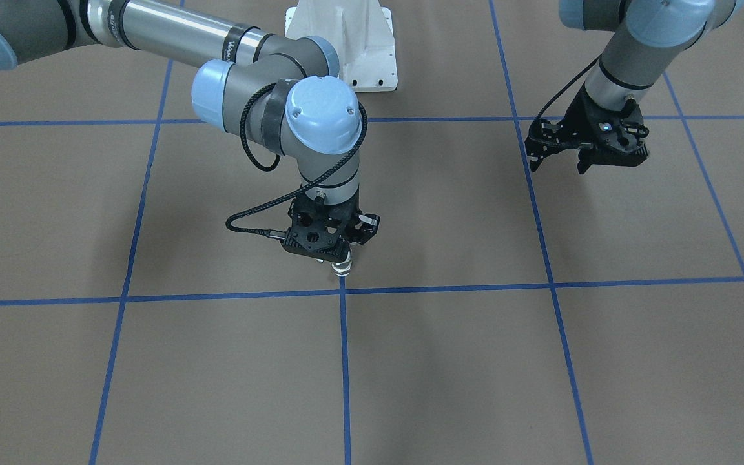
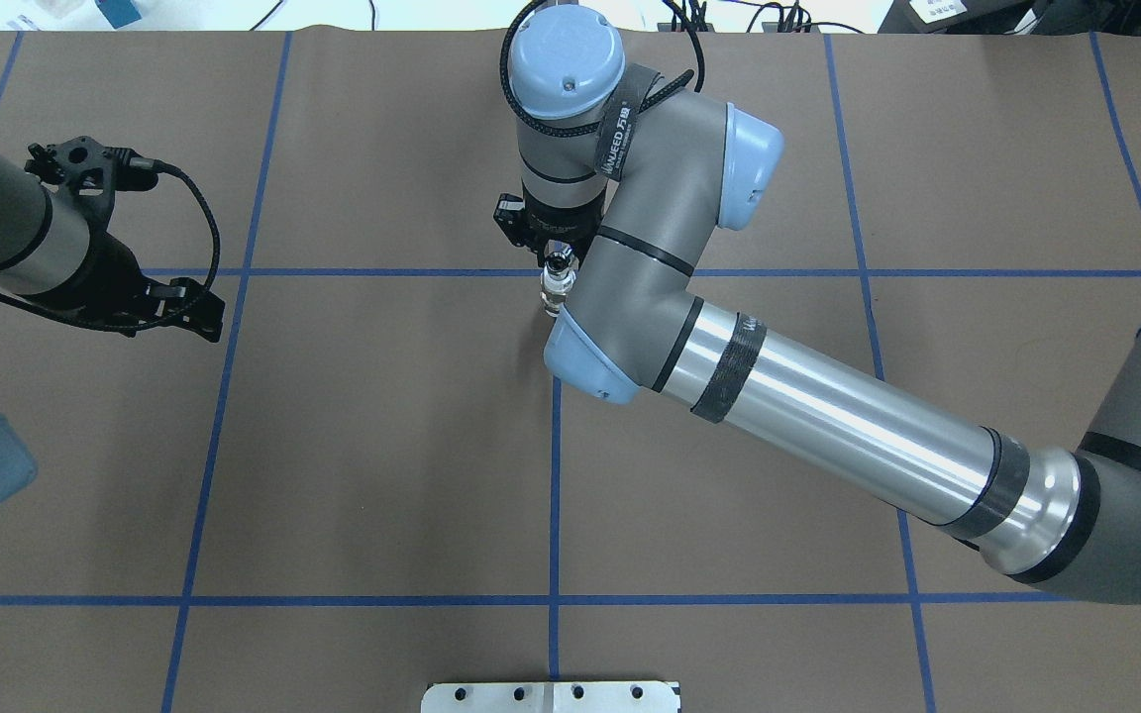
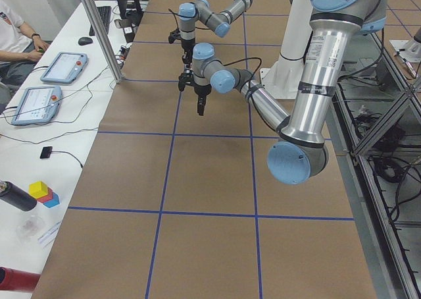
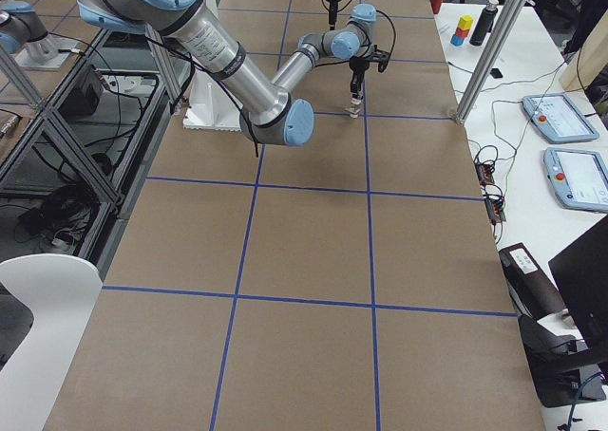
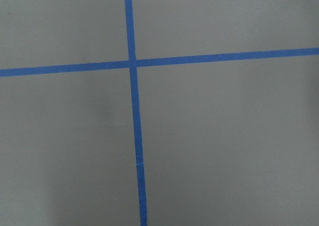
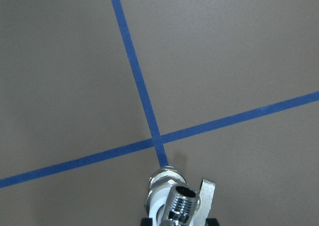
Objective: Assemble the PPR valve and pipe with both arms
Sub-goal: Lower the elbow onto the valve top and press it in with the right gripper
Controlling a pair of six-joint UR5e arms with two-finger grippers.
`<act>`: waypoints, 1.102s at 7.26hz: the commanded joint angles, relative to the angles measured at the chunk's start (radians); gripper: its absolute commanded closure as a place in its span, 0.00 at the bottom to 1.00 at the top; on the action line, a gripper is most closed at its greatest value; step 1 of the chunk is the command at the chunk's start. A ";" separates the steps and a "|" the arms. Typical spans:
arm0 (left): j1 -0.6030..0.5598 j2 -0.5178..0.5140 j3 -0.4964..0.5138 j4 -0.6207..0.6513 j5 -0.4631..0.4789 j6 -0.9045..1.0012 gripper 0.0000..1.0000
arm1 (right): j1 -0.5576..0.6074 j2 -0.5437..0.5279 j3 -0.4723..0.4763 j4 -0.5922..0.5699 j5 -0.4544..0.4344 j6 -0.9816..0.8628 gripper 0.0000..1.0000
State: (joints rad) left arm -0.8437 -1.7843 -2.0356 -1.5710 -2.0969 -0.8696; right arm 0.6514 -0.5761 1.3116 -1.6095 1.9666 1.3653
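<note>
R end effector (image 1: pixel 340 256) grips PPR valve (image 1: pixel 343 266) (pipe (image 6: pixel 182 202) prob. attached).

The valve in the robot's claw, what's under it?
Under the PPR valve is the brown table, right by a crossing of blue tape. The spot straight beneath is hidden by the valve itself, so I cannot tell whether it touches.
</note>
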 commanded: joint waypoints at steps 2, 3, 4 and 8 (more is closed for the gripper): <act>0.000 -0.001 0.000 0.000 0.000 -0.002 0.11 | -0.001 0.001 0.000 0.000 0.000 0.000 0.43; 0.000 -0.001 0.000 0.000 0.000 -0.002 0.11 | -0.001 0.002 0.000 0.000 -0.005 0.000 0.38; 0.000 -0.001 0.001 0.000 0.000 -0.002 0.11 | 0.001 0.002 0.000 0.000 -0.005 0.000 0.35; -0.001 0.002 -0.003 0.000 0.000 0.001 0.11 | 0.025 -0.066 0.159 -0.004 0.001 0.011 0.01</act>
State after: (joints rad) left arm -0.8439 -1.7849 -2.0370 -1.5708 -2.0969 -0.8706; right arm 0.6595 -0.5878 1.3764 -1.6107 1.9640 1.3758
